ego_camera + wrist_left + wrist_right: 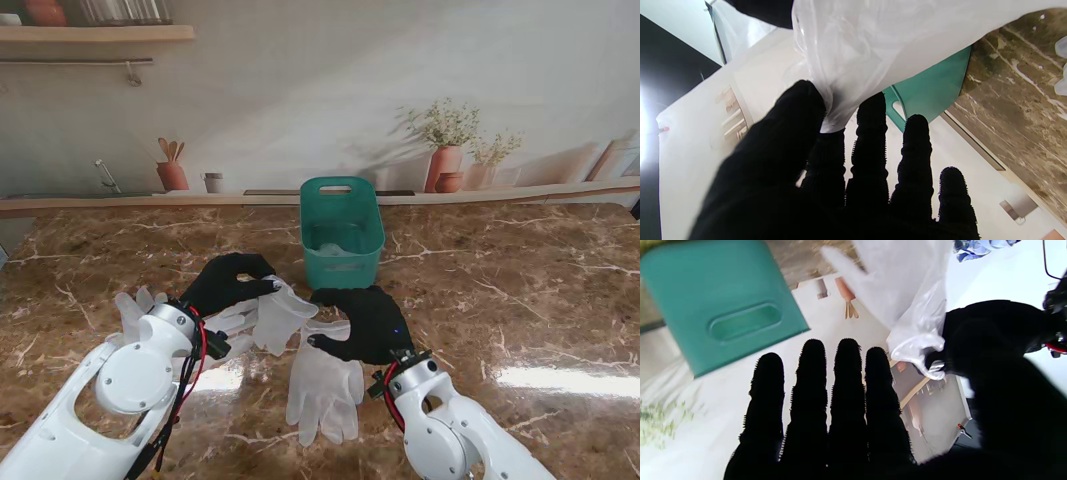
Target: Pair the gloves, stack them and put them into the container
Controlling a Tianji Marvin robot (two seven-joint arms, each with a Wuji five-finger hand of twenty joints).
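My left hand hangs above the table, shut on a translucent white glove. In the left wrist view the thumb and fingers pinch that glove at a gathered fold. A second white glove lies flat on the table nearer to me, its far end under my right hand. That hand is open, its fingers straight with nothing between them. The teal container stands just beyond both hands, with something pale inside. It also shows as container and container. The right wrist view catches the held glove.
Another white glove lies on the brown marble table at the left, partly hidden by my left arm. A ledge with pots runs along the far edge of the table.
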